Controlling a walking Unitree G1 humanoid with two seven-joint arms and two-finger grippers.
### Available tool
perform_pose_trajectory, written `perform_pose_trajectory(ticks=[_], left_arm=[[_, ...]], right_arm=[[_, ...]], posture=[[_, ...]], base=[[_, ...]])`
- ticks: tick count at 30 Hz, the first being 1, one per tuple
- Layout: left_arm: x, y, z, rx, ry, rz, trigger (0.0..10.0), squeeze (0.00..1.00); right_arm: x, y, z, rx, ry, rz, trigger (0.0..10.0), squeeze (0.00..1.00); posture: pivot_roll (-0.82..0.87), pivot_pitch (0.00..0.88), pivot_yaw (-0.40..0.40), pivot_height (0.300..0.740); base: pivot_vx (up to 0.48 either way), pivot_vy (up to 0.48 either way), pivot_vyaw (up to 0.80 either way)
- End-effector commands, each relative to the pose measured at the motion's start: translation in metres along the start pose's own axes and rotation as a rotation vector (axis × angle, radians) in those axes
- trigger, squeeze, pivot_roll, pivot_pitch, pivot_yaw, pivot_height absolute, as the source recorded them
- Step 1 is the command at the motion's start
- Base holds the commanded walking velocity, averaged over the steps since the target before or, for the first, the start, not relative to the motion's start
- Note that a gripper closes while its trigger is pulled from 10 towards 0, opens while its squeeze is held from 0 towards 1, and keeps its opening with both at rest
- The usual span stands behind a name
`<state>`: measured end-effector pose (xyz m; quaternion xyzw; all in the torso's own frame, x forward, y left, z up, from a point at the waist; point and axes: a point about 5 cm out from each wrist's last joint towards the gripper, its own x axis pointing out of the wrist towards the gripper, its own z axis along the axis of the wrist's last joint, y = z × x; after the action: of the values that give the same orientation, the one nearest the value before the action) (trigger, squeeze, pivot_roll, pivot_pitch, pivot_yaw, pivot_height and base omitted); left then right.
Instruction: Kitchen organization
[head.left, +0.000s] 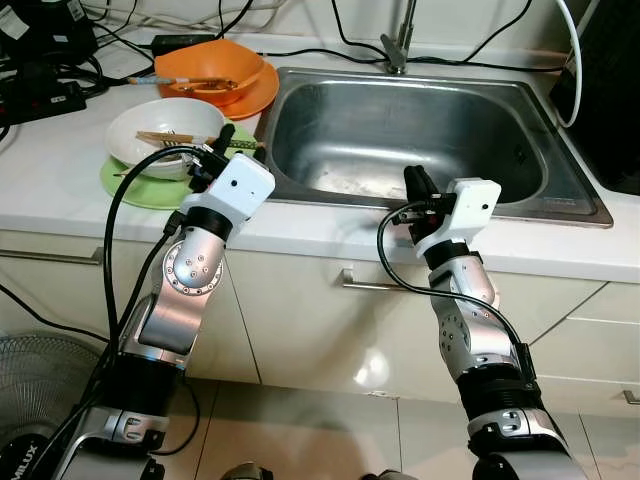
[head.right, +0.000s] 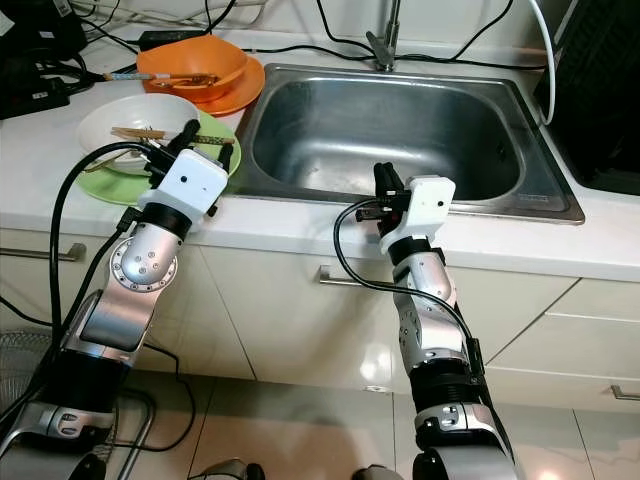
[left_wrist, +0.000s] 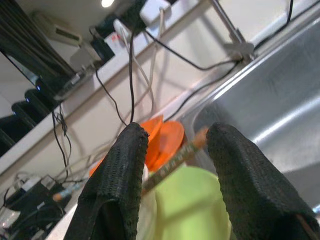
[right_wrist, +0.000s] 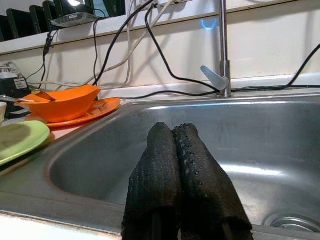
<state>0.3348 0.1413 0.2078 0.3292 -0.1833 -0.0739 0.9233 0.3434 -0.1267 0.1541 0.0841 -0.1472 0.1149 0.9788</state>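
Observation:
A white bowl (head.left: 160, 128) with chopsticks (head.left: 165, 139) across it sits on a green plate (head.left: 135, 187) on the counter left of the steel sink (head.left: 400, 130). Behind them an orange bowl (head.left: 205, 68) rests on an orange plate (head.left: 258, 96). My left gripper (head.left: 216, 148) hovers open at the green plate's sink-side edge. In the left wrist view a chopstick (left_wrist: 172, 161) lies beyond the gap between its fingers (left_wrist: 120, 180). My right gripper (head.left: 416, 184) is shut and empty, over the sink's front rim and pointing into the basin (right_wrist: 260, 135).
A faucet (head.left: 397, 45) stands behind the sink. Cables and power strips (head.left: 40, 95) crowd the back left of the counter. A black appliance (head.left: 610, 90) stands at the right. Drawer handles (head.left: 365, 283) run below the counter edge, and a fan (head.left: 30, 400) stands on the floor.

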Motion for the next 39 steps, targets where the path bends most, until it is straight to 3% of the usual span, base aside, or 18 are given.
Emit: perform_pose_trajectory(ticks=[1,8,12,13,14,17,18,19,25,26,35,37,39], left_arm=[[0.001,0.005,0.016,-0.009,-0.079,0.003,10.0,0.0],[0.003,0.005,0.02,0.04,-0.078,-0.052,10.0,0.0],[0.006,0.006,0.018,0.125,-0.066,-0.062,10.0,0.0],[0.007,0.006,0.018,0.143,-0.068,-0.069,2.2,0.0],[0.007,0.005,0.017,0.149,-0.067,-0.072,0.0,0.0],[0.008,0.006,0.017,0.151,-0.062,-0.061,0.0,0.0],[0.009,0.008,0.017,0.143,-0.054,-0.041,1.1,0.0],[0.01,0.009,0.017,0.132,-0.054,-0.035,10.0,0.0],[0.01,0.011,0.017,0.128,-0.055,-0.001,10.0,0.0],[0.01,0.01,0.017,0.111,-0.06,-0.011,10.0,1.0],[0.01,0.005,0.015,0.111,-0.053,-0.062,10.0,1.0],[0.01,0.003,0.014,0.147,-0.048,-0.094,10.0,1.0],[0.013,0.001,0.012,0.248,-0.026,-0.121,10.0,1.0]], right_arm=[[0.0,0.0,0.004,0.0,-0.013,0.002,10.0,0.0],[0.0,0.0,0.003,0.002,-0.01,0.004,10.0,0.0],[0.0,0.0,0.003,0.003,-0.011,0.003,10.0,0.0],[0.0,0.0,0.003,0.003,-0.011,0.003,10.0,0.0],[0.0,0.0,0.003,0.003,-0.01,0.003,10.0,0.0],[0.0,0.0,0.003,0.002,-0.011,0.002,10.0,0.0],[0.0,0.0,0.003,0.002,-0.011,0.001,10.0,0.0],[0.0,-0.001,0.003,0.001,-0.011,-0.001,10.0,0.0],[0.001,-0.001,0.002,-0.001,-0.008,-0.001,10.0,0.0],[0.001,-0.001,0.002,0.001,-0.008,-0.001,10.0,0.0],[0.001,0.0,0.002,0.004,-0.008,0.001,10.0,0.0],[0.001,0.0,0.001,0.005,-0.008,0.001,10.0,0.0],[0.001,0.0,0.001,0.006,-0.007,0.001,10.0,0.0]], posture=[[-0.02,0.078,-0.005,0.74],[-0.02,0.077,-0.007,0.74],[-0.02,0.075,-0.004,0.74],[-0.02,0.075,-0.004,0.74],[-0.02,0.072,-0.002,0.74],[-0.02,0.071,-0.001,0.74],[-0.02,0.07,-0.001,0.74],[-0.02,0.071,-0.001,0.74],[-0.02,0.07,0.0,0.74],[-0.02,0.068,-0.001,0.74],[-0.02,0.065,0.001,0.74],[-0.02,0.062,0.0,0.74],[-0.02,0.065,0.001,0.74]], base=[[0.0,0.0,0.0],[0.0,0.0,0.0],[0.0,0.0,0.0],[0.0,0.0,0.0],[0.0,0.0,0.0],[0.0,0.0,0.0],[0.0,0.0,0.0],[0.0,0.0,0.0],[0.0,0.0,0.0],[0.0,0.0,0.0],[0.0,0.0,0.0],[0.0,0.0,0.0],[0.0,0.0,0.0]])
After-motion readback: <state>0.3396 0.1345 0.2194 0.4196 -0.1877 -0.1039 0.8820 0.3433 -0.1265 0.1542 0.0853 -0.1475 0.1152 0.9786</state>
